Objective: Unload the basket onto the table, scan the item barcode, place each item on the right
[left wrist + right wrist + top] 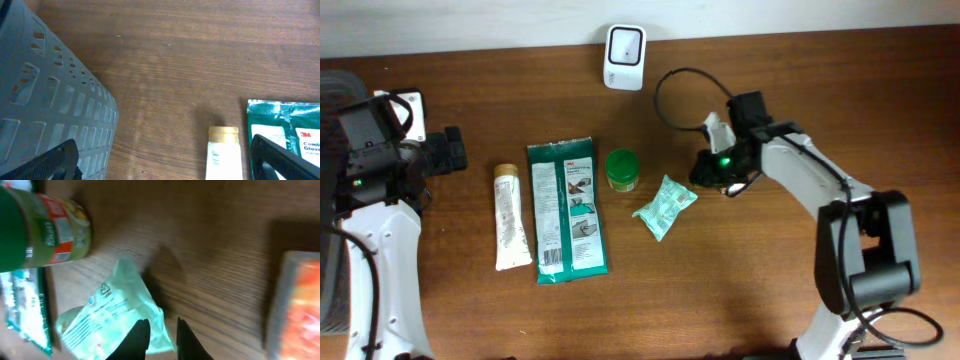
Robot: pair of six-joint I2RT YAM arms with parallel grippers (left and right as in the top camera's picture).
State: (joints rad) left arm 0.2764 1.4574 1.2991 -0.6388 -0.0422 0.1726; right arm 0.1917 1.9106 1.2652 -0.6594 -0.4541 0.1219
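Right gripper [161, 324]: jaws nearly together, apparently empty, near green pouch [115, 315], which lies on table. Jar [55, 230] just past pouch. Scanner [624, 57] well apart from gripper, at far edge. Left gripper [450, 152] spread wide, empty. Lift, barcode presentation, scan all remain.

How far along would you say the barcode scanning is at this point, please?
Nothing looks scanned yet: the tube, glove packet and green jar lie away from the white scanner. In hand: nothing; the right gripper appears shut and empty near the pale green pouch. Left to do: pick it up, carry it to the scanner and show its barcode. The left gripper hangs open, idle.
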